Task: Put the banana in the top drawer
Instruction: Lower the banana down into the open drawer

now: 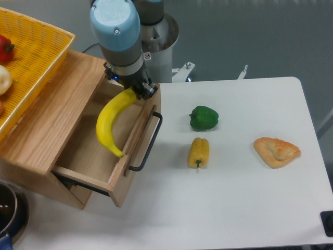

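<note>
Over the open drawer: the fingers (139,89) are clenched on the upper end of the banana (110,125).
Banana axis: its long curve hangs from the fingers down and leftward, free tip lowest, bowed toward the left.
Banana place: above the top drawer's (96,156) cavity, just inside the front panel; whether it touches the wood cannot be told.
Handle: black wire bar (146,144), below and right of the fingers.
Table (234,208): green bell pepper (203,117), yellow bell pepper (199,152) and pastry (277,151), all right of the fingers.
Basket: yellow woven basket (39,57), left of the fingers.
</note>
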